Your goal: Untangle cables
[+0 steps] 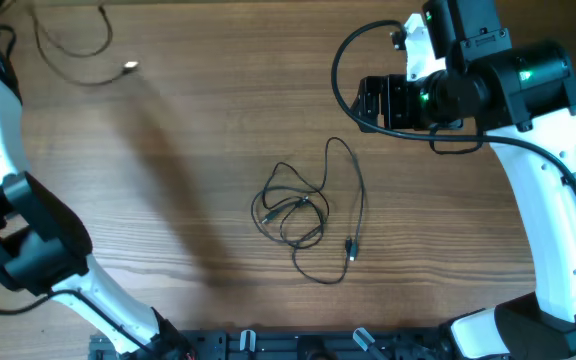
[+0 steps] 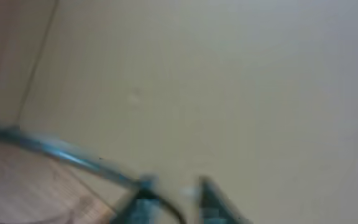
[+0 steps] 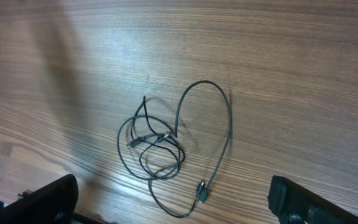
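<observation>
Tangled thin black cables [image 1: 293, 206] sit mid-table; a separate thin black wire [image 1: 130, 67] hangs in the air at 11 o'clock, probably already freed. Right gripper [image 3: 173, 183] hovers at 1 o'clock, claw spread for a pick; left gripper [image 2: 176, 198] blurred, cannot tell.

The wood-grain tabletop [image 1: 198, 120] carries a small knot of thin black cables [image 1: 293, 208] near its middle, lying flat on the boards. From the knot one long loop [image 1: 346, 165] arcs away and back, ending in a tiny dark plug [image 1: 351, 248] just beside the knot's lower right. Well apart from the knot, toward the far left corner, hangs a lone wire [image 1: 68, 45] with a pale plug end [image 1: 129, 67].
</observation>
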`<state>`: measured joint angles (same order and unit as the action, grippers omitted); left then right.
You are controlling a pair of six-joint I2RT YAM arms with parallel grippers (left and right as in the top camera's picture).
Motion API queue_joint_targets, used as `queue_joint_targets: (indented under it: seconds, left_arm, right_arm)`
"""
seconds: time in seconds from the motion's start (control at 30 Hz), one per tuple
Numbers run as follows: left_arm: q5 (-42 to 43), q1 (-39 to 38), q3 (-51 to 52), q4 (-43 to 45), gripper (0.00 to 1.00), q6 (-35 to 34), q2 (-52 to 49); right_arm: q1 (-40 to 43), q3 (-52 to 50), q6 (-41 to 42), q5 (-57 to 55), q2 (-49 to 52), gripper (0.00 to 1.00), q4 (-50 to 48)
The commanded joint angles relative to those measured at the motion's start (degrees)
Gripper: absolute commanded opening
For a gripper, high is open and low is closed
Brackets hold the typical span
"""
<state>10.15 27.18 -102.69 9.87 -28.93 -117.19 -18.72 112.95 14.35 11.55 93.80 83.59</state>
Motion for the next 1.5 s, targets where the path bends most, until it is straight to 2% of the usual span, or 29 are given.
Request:
queue_joint_targets:
  seconds: [0.0, 0.03, 0.1, 0.17, 0.33, 0.37, 0.4, 0.43, 0.47, 0.5, 0.53, 0.57, 0.63, 0.67, 0.8, 0.83, 0.97, 1.07, 1.1, 1.17, 1.2, 1.23, 1.3, 1.33, 1.37, 1.47]
  left_arm:
    - [-14.34, -0.13, -0.13, -12.81, 0.79, 3.5, -4.17]
    - [-14.27, 0.46, -0.13, -16.79, 1.0, 4.26, -5.81]
    - [-14.1, 1.79, -0.13, -25.99, 1.0, 4.7, -9.16]
    - [-12.85, 2.45, -0.13, -30.93, 1.0, 4.79, -9.88]
    - [2.08, 2.62, -0.13, -36.87, 1.0, 4.74, -8.7]
    - [4.61, 2.45, -0.13, -40.76, 1.0, 4.76, -8.72]
    - [4.61, 2.38, -0.13, -42.12, 0.99, 4.76, -8.72]
    - [4.61, 2.23, -0.11, -43.25, 0.85, 5.11, -8.72]
    - [4.63, 2.14, -0.11, -43.63, 0.82, 6.32, -8.72]
    - [4.68, 1.84, -0.11, -44.02, 0.7, 7.37, -8.72]
    - [5.57, 1.11, -0.11, -44.24, 0.66, 8.13, -8.72]
    - [7.17, 0.09, -0.11, -44.02, 0.69, 9.03, -8.72]
    - [9.18, -2.34, -0.11, -42.23, 0.88, 8.98, -8.72]
    - [9.14, -3.89, -0.11, -40.96, 0.91, 8.96, -8.72]
    - [8.11, -9.77, -0.11, -36.06, 0.93, 8.57, -8.74]
    - [5.88, -10.97, -0.11, -35.21, 0.93, 8.57, -8.76]
    - [-11.61, -14.23, -0.07, -32.37, 0.93, 8.57, -10.38]
    - [-11.8, -14.27, -0.07, -28.7, 0.95, 8.61, -13.18]
    - [-12.24, -13.94, -0.07, -27.28, 0.85, 8.59, -14.1]
    - [-14.4, -13.53, -0.07, -25.77, 0.53, 8.61, -14.86]
    - [-15.47, -13.4, -0.07, -25.86, 0.43, 8.61, -14.97]
    - [-15.8, -13.11, -0.07, -26.03, 0.39, 8.63, -14.97]
    - [-15.85, -12.9, -0.07, -26.34, 0.24, 9.86, -14.97]
    - [-16.24, -12.81, -0.07, -26.12, 0.16, 12.63, -14.95]
    - [-22.49, -12.37, -0.09, -24.76, 0.04, 17.62, -14.36]
    - [-33.51, -10.69, -0.09, -20.13, 0.04, 23.41, -11.78]
  right_arm:
    - [-0.17, -0.09, 0.87, 0.55, 0.5, 1.0, 0.92]
    - [-0.17, -0.09, 0.81, 0.52, 0.5, 1.0, 1.11]
    - [-0.17, -0.09, 0.81, 0.55, 0.5, 1.0, 1.07]
    - [-0.17, -0.09, 0.72, 0.55, 0.5, 1.0, 1.11]
    - [-0.2, -0.09, 0.66, 0.55, 0.5, 1.0, 1.29]
    - [-0.17, -0.09, 0.63, 0.55, 0.5, 1.0, 1.33]
    - [-0.17, -0.09, 0.63, 0.55, 0.5, 1.0, 1.36]
    - [-0.17, -0.09, 0.63, 0.55, 0.5, 1.0, 1.33]
    - [-0.17, -0.09, 0.66, 0.55, 0.5, 1.0, 1.33]
    - [-0.17, -0.09, 0.66, 0.55, 0.5, 1.0, 1.33]
    - [-0.17, -0.09, 0.66, 0.55, 0.5, 1.0, 1.25]
    - [-0.17, -0.09, 0.68, 0.55, 0.5, 1.0, 1.11]
    - [-0.17, -0.09, 0.68, 0.55, 0.5, 1.0, 0.83]
    - [-0.17, -0.09, 0.7, 0.55, 0.5, 1.0, 0.83]
    - [-0.17, -0.09, 0.72, 0.55, 0.5, 1.0, 0.92]
    - [-0.17, -0.09, 0.7, 0.55, 0.5, 1.0, 0.92]
    - [-0.17, -0.09, 0.81, 0.55, 0.5, 1.0, 1.11]
    - [-0.17, -0.09, 0.85, 0.55, 0.5, 1.0, 1.14]
    - [-0.2, -0.09, 0.87, 0.57, 0.5, 1.0, 1.36]
    - [-0.17, -0.09, 0.87, 0.55, 0.5, 1.0, 2.1]
    - [-0.17, -0.09, 0.87, 0.55, 0.5, 1.0, 2.19]
    - [-0.17, -0.09, 0.87, 0.55, 0.5, 1.0, 1.99]
    - [-0.17, -0.09, 0.87, 0.55, 0.5, 1.0, 1.95]
    - [-0.17, -0.09, 0.87, 0.55, 0.5, 1.0, 2.01]
    - [-0.17, -0.09, 0.85, 0.55, 0.5, 1.0, 2.43]
    - [-0.17, -0.09, 0.83, 0.52, 0.5, 1.0, 3.26]
